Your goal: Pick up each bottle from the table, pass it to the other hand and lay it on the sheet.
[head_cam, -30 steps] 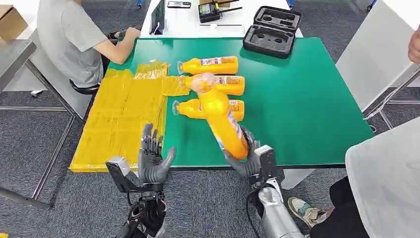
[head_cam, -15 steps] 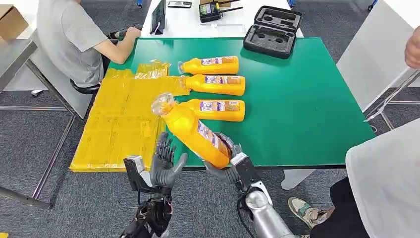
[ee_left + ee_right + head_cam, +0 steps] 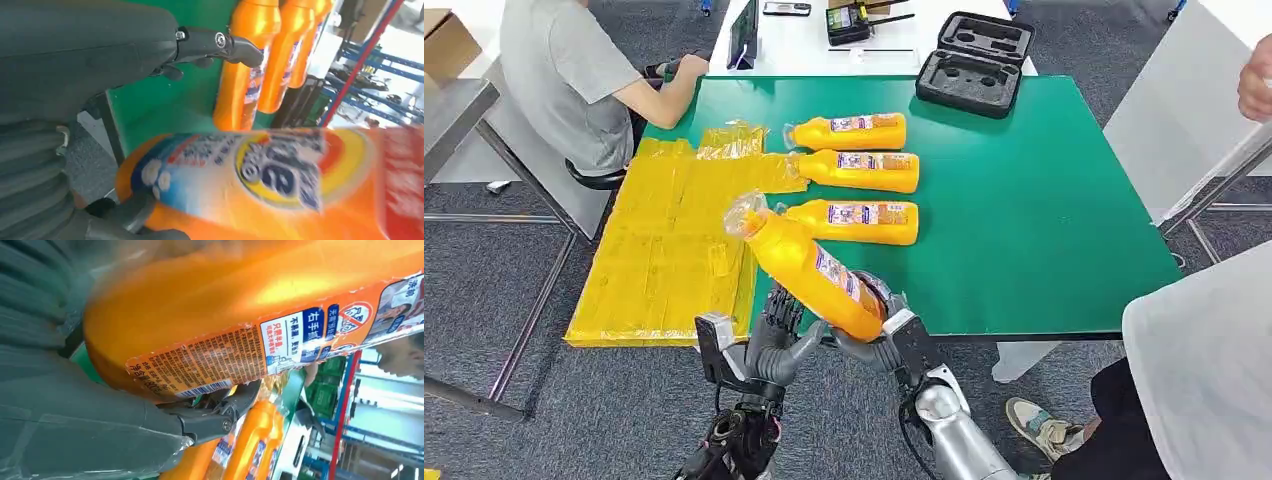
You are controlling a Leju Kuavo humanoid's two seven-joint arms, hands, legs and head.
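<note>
Bottle (image 3: 809, 268), orange and labelled, is gripped at its base by the right hand (image 3: 876, 330) and slants above the near edge of the green bench (image 3: 1044, 200), cap end toward the yellow sheet (image 3: 674, 240). Three more bottles (image 3: 856, 176) lie side by side on the bench, just right of the sheet. The left hand (image 3: 776, 335) has its fingers (image 3: 781, 308) spread beside the held bottle's lower body, grasping nothing I can make out.

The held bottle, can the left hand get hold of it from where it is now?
Probably yes. The left hand sits open right beside the held bottle, near the base gripped by the right hand, with nothing between them.
</note>
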